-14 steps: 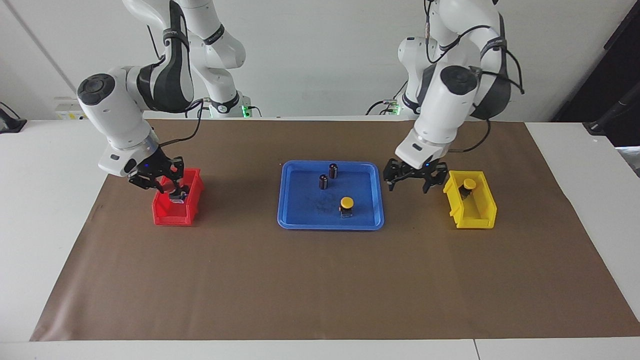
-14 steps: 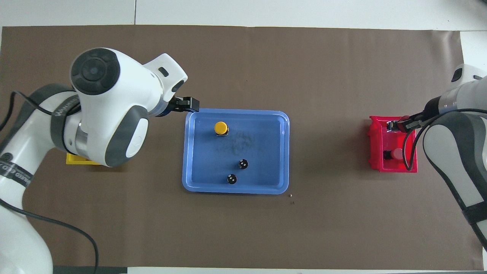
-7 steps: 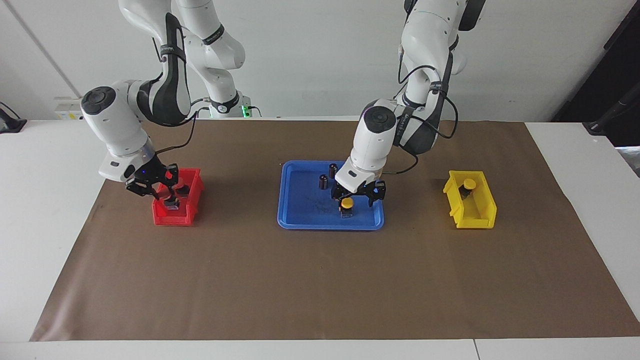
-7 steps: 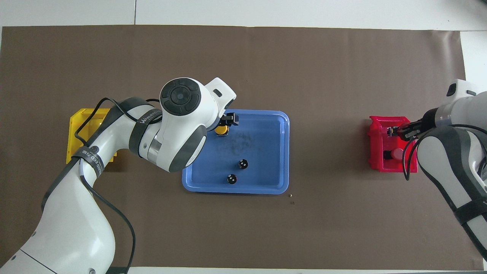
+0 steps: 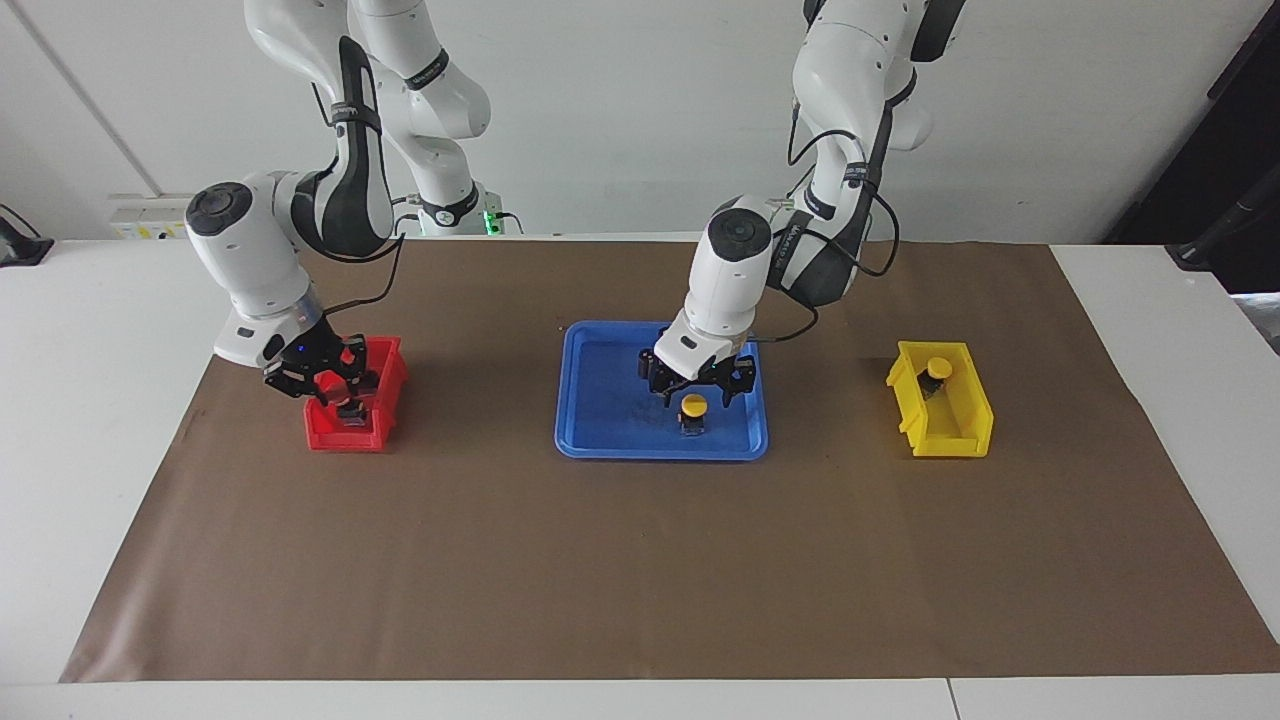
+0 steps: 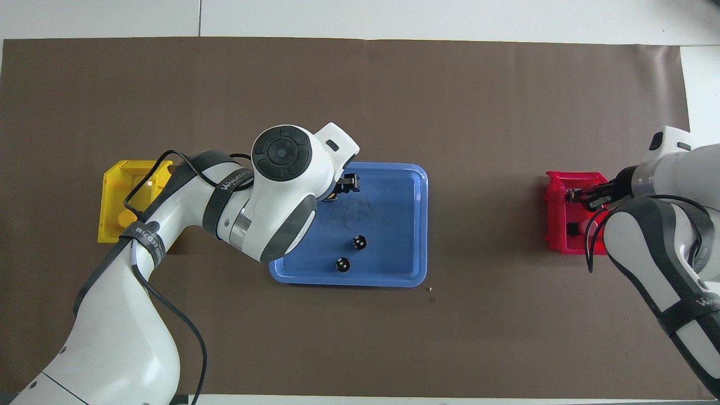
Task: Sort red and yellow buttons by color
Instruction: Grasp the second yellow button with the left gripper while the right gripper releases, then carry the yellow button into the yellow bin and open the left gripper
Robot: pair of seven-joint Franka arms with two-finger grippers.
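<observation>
A yellow button (image 5: 693, 405) stands in the blue tray (image 5: 600, 440), on the part of it farther from the robots. My left gripper (image 5: 698, 388) is open just above it, one finger on each side of the cap. In the overhead view the left hand hides most of this button. A second yellow button (image 5: 938, 368) sits in the yellow bin (image 5: 945, 430). My right gripper (image 5: 322, 378) is low over the red bin (image 5: 340, 438). A red button (image 6: 585, 226) lies in that bin, and another button (image 5: 347, 410) is held in the gripper.
Two dark cylinders with silver tops (image 6: 359, 243) (image 6: 342, 264) stand in the blue tray (image 6: 394, 275), nearer to the robots than the yellow button. The yellow bin (image 6: 112, 180) is toward the left arm's end, the red bin (image 6: 554, 225) toward the right arm's end. A brown mat covers the table.
My left gripper swung from beside the yellow bin to over the blue tray and came down around the yellow button. My right gripper stayed at the red bin and shifted slightly.
</observation>
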